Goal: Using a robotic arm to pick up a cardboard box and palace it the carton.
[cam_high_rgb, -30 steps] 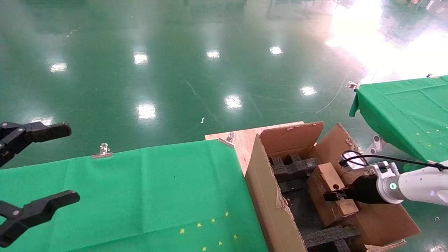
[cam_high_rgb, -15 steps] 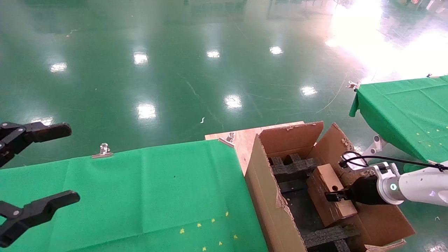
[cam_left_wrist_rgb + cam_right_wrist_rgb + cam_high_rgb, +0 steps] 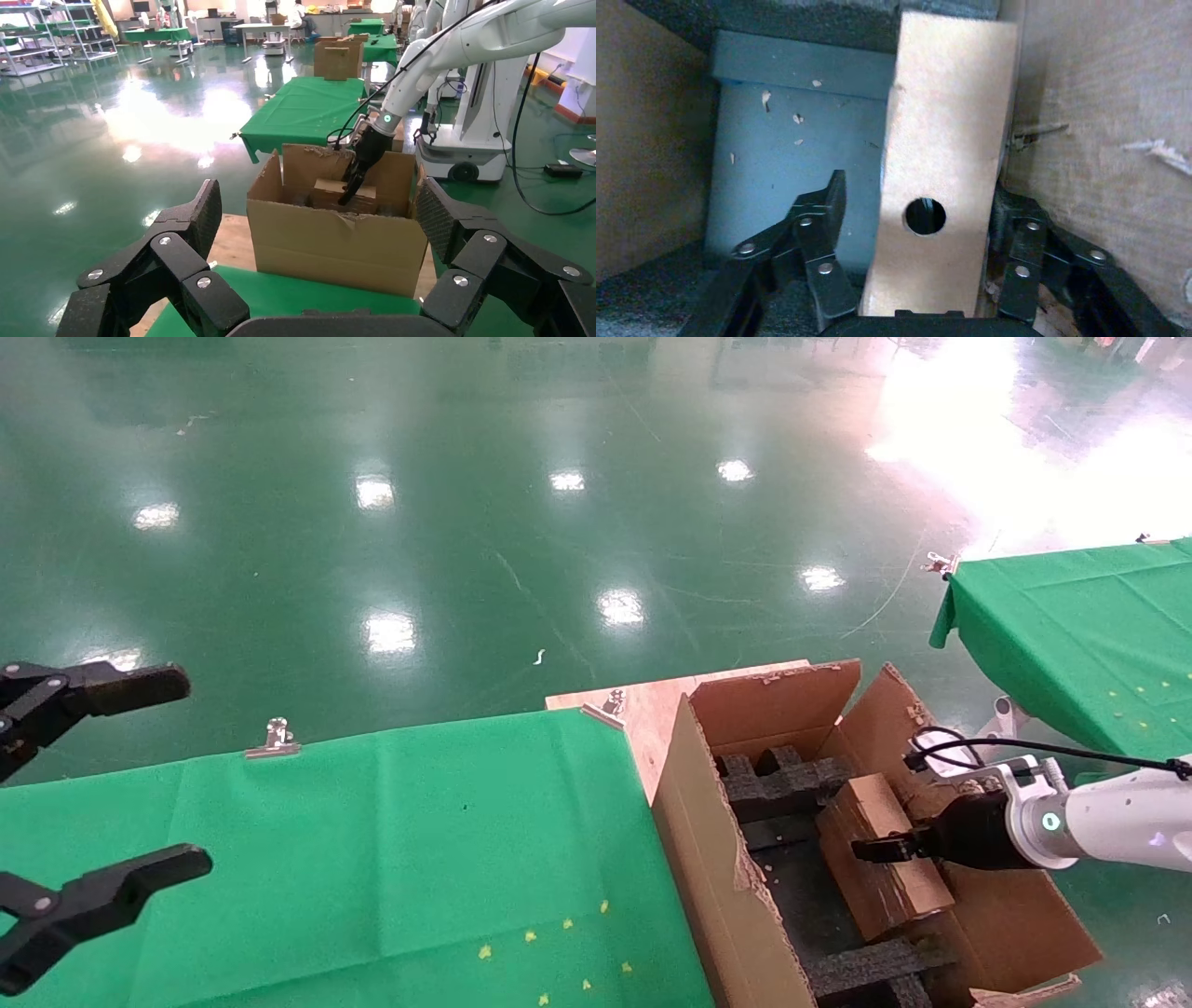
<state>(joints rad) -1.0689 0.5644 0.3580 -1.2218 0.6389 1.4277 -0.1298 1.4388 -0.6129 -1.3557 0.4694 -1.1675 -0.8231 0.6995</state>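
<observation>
Lifted slightly, right gripper (image 3: 871, 849) jaws spread around one cardboard box (image 3: 880, 854) (inside one carton (image 3: 717, 859)).

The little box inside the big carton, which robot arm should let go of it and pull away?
Probably the right. The right gripper is inside the carton, fingers either side of the cardboard box. The left gripper hangs open over the green table.

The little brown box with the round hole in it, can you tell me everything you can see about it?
The cardboard box is small, closed and plain brown, with one round hole in its long face. It sits tilted inside the big carton, over the black foam inserts and close to the carton's right wall. The right gripper straddles it near the hole, one finger on each side, with a gap showing beside the left finger.
</observation>
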